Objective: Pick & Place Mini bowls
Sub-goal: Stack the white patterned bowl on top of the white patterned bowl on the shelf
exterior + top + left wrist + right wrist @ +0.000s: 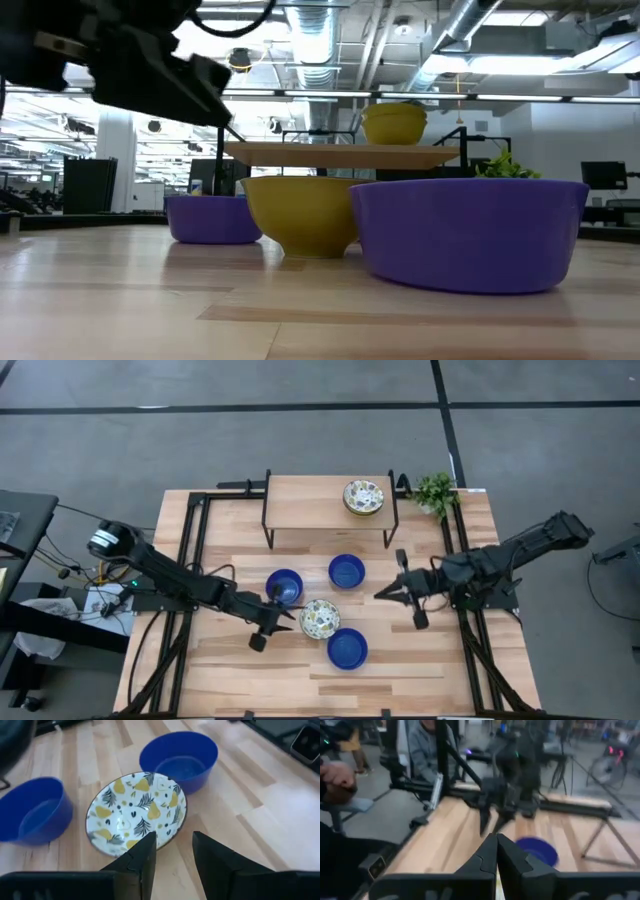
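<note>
Nearest the low camera, a blue bowl (468,235) fills the foreground, cutting off the patterned bowl (300,213) behind it. From the left, the left gripper (284,612) hovers at that patterned bowl's (319,618) rim, fingers apart (nothing between them). Farther right, the right gripper (385,592) hangs near another blue bowl (346,571), fingers together.

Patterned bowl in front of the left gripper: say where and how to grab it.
Grip the patterned bowl by its thin rim, nearest the left gripper. It sits upright and open, so one finger can go inside and one outside, coming down from above. Blue bowls flank it closely.
</note>
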You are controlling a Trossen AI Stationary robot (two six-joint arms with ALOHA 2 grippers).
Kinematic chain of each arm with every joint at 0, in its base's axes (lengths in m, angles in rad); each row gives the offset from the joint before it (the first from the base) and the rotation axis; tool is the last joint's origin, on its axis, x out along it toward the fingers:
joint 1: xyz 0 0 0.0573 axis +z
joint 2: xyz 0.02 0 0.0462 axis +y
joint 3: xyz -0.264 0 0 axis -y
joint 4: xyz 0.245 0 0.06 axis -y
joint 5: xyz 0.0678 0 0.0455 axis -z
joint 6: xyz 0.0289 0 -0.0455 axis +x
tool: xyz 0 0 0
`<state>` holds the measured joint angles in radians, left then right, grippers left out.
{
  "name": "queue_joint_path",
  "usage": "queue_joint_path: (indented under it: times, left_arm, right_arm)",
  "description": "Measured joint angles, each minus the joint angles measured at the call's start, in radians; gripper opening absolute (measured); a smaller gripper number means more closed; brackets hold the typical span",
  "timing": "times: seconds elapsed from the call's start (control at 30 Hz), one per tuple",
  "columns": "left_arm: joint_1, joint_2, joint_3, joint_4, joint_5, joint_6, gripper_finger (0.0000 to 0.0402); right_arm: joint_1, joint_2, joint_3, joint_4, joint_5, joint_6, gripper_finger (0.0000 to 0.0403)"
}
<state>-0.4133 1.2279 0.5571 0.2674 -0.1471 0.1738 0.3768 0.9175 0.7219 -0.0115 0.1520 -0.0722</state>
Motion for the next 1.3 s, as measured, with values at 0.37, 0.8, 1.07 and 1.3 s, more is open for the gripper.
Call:
queue_joint_path:
  times: [0.37, 0.8, 1.07, 1.3]
  left_arm:
    - [-0.014, 0.209, 0.123, 0.033, -0.008, 0.199, 0.0157]
    - [-0.009, 0.265, 0.129, 0.036, -0.009, 0.270, 0.0159]
    - [-0.005, 0.300, 0.129, 0.042, -0.009, 0.287, 0.0159]
    - [0.031, 0.302, 0.128, 0.049, -0.009, 0.280, 0.0159]
  right_arm:
    - [0.108, 0.087, -0.026, 0.111, 0.217, -0.034, 0.0000]
    - [0.107, 0.084, -0.024, 0.126, 0.214, -0.034, 0.0000]
    - [0.107, 0.084, -0.024, 0.125, 0.214, -0.034, 0.0000]
    - [0.107, 0.084, -0.024, 0.125, 0.213, -0.033, 0.0000]
